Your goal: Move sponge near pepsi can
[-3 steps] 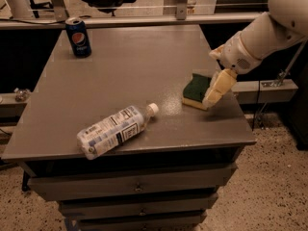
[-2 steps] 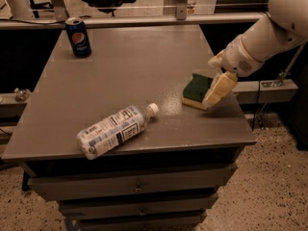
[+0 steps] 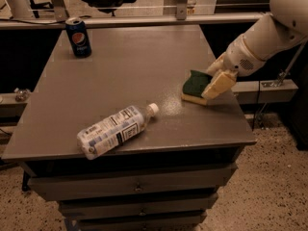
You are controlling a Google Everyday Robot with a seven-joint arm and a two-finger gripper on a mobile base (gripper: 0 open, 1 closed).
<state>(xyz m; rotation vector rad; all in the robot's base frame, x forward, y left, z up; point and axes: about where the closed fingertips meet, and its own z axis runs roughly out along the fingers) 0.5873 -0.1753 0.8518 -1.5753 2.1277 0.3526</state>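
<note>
1. Grey cabinet top (image 3: 120, 71) in a dim workroom, with a plastic bottle (image 3: 113, 131) lying near the front.
2. Sponge (image 3: 194, 84) at right edge, well apart from pepsi can (image 3: 78, 37) at far-left corner.
3. Gripper (image 3: 215, 78) at the sponge's right end; clamped or not, cannot tell.
4. Grasping stage, probably; next: lift, carry to the far edge.

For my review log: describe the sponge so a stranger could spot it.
Find the grey table and its right edge, where the robot's hand is. The sponge lies at the hand: dark green top over pale yellow foam, unlike the clear bottle nearer front and the blue pepsi can far-left.
</note>
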